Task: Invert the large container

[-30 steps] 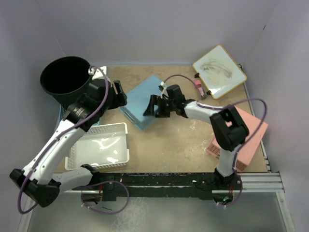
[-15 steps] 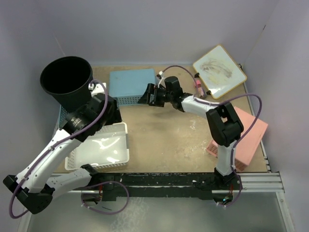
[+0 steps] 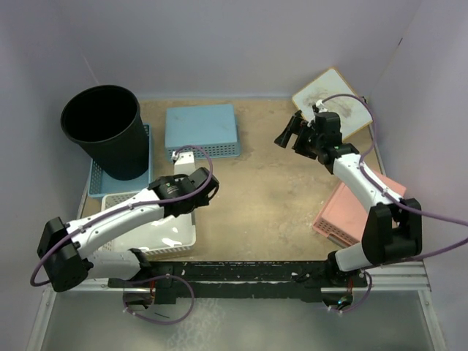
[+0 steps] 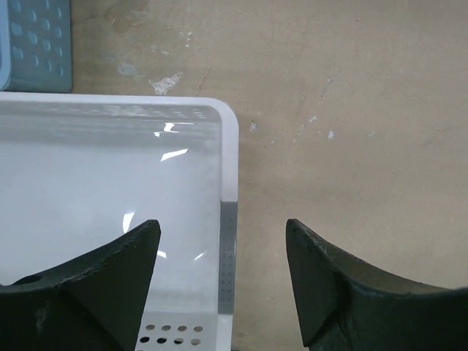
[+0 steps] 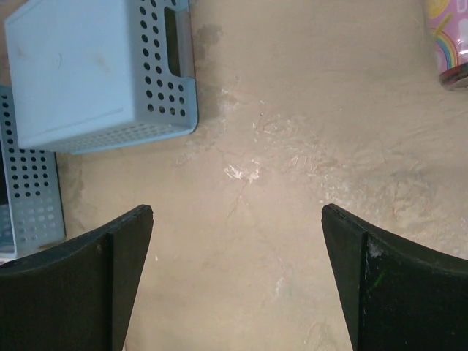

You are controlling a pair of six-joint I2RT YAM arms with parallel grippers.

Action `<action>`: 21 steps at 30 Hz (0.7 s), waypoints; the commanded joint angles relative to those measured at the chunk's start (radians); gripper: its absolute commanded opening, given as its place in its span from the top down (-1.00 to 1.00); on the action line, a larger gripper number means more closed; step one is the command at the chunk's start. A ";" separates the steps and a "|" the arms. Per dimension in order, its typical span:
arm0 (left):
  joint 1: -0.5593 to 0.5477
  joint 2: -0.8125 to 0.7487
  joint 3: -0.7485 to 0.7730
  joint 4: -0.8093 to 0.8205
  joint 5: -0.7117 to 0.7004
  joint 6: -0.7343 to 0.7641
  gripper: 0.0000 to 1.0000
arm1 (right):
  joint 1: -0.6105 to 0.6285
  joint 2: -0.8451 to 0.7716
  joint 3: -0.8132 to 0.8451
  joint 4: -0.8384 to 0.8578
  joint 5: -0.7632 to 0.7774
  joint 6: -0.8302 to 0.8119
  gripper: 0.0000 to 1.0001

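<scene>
The large container (image 3: 101, 130) is a tall round black bin standing upright at the back left, its mouth facing up. It rests on a light blue perforated basket (image 3: 144, 162). My left gripper (image 3: 193, 196) hangs apart from the bin, over the right rim of the white basket (image 3: 150, 227). In the left wrist view that gripper (image 4: 223, 252) is open above the white basket's rim (image 4: 228, 168), holding nothing. My right gripper (image 3: 287, 136) is open in the air at the back right. In the right wrist view it (image 5: 238, 245) shows only bare table between the fingers.
A light blue basket (image 3: 201, 129) (image 5: 95, 66) lies bottom up at the back centre. A whiteboard (image 3: 333, 107) leans at the back right. A pink basket (image 3: 360, 210) sits upside down at the right. A pink patterned object (image 5: 450, 36) stands near the whiteboard.
My left arm drew back from the black bin down to the white basket. My right arm moved away from the light blue basket, which now lies flat, and withdrew to the right.
</scene>
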 commanded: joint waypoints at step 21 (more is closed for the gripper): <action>-0.011 0.065 0.002 0.589 0.509 -0.071 1.00 | 0.015 -0.176 0.106 -0.318 0.325 -0.086 -1.00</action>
